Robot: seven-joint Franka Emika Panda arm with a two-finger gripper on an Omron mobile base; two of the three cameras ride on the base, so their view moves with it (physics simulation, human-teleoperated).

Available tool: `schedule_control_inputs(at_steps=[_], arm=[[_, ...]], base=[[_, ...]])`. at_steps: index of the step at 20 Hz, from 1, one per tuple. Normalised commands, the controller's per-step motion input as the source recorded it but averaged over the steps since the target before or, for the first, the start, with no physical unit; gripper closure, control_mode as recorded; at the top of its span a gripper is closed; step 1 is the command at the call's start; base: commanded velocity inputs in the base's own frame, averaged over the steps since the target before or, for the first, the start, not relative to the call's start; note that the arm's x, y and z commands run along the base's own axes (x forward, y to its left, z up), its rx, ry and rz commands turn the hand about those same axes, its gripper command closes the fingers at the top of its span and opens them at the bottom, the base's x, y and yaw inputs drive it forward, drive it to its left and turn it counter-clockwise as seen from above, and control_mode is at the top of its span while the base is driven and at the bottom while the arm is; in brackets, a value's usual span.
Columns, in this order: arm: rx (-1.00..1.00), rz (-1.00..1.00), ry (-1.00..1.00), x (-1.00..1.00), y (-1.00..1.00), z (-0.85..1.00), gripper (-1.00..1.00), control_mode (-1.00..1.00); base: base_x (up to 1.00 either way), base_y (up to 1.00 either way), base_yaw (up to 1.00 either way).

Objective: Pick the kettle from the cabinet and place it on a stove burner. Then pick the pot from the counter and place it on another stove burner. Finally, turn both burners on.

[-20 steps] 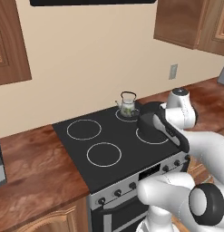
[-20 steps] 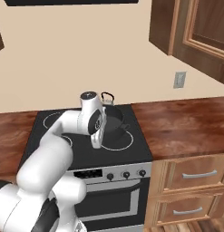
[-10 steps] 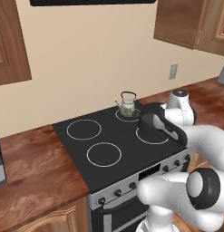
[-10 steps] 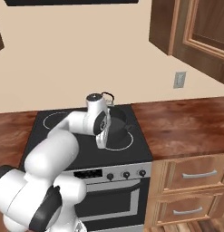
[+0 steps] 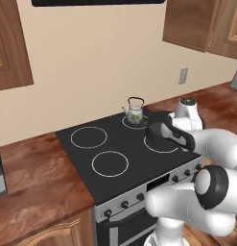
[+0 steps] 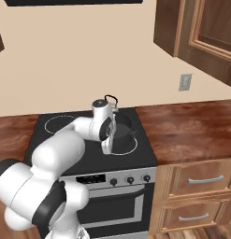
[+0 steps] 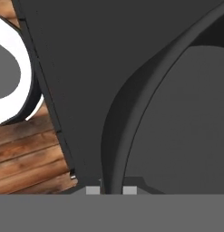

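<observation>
The small whitish-grey teapot-shaped kettle [image 5: 135, 114] with green leaf print stands on the back right ring of the flat black glass cooktop [image 5: 115, 144], unmoved since a second ago. The squat round dark grey-black pot [image 5: 160, 132] sits over the front right ring, near the cooktop's right edge, just in front of the kettle and apart from it. The claw [image 7: 111, 189] is pinched nearly shut on the pot's rim, one tip on each side of the thin wall. Compared with the earlier frames, the white arm's elbow has swung higher and nearer the cameras, while pot and hand sit at much the same spot. Reddish-brown wood-grain worktop [image 5: 38, 178] flanks the range.
</observation>
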Motion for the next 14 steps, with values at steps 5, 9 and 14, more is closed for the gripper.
schedule_control_inputs(at_steps=[5,9,14], arm=[[0.0,0.0,0.0,0.15,-0.05,-0.16,1.0,-1.0],[0.0,0.0,0.0,0.12,-0.06,-0.15,1.0,-1.0],[0.0,0.0,0.0,0.09,-0.03,-0.13,1.0,-1.0]], base=[[0.0,0.0,0.0],[0.0,0.0,0.0],[0.0,0.0,0.0]])
